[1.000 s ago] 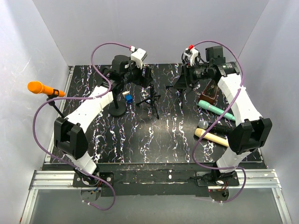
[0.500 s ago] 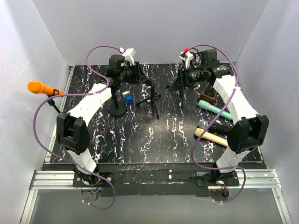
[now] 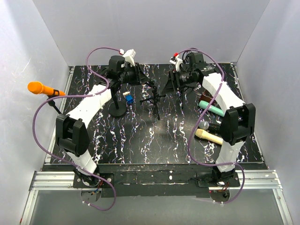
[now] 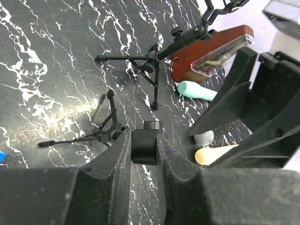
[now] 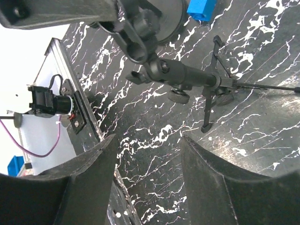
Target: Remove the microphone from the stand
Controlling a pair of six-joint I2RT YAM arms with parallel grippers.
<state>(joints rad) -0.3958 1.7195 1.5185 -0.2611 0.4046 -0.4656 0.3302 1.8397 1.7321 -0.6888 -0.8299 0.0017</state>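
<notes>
White walls are enclosing a black counter [image 3: 140, 140] veined in white like polished marble. The orange microphone [image 3: 39, 87] is sitting tilted in a black clip [image 3: 55, 93] at the far left. It is overhanging the counter's left edge, well apart from both claws. Its thin stand rod [image 3: 57, 107] is running down behind the left arm, and its foot is hidden.

The left claw [image 4: 145, 140] is clamping a short black cylindrical fitting [image 4: 151, 126] that appears to belong to the small tripod stand [image 4: 108, 135] near the counter's centre. The right claw [image 5: 147, 137] is standing wide apart, gripping nothing, just beside that tripod's tube.

Handling, as a judgement:
- The microphone is presenting as a rigid, smooth cylinder with a rounded head, probably fairly weighty for its size and slippery on the barrel.
- Hold should be taken across the handle, between head and clip.
- The clip is probably gripping by friction, so drawing along the barrel's axis is advisable.
- The stand is looking slender and liable to tip.

A teal microphone [image 4: 197, 90] and a cream microphone [image 4: 213, 153] are lying near a glossy brown wooden box [image 4: 211, 51].
</notes>
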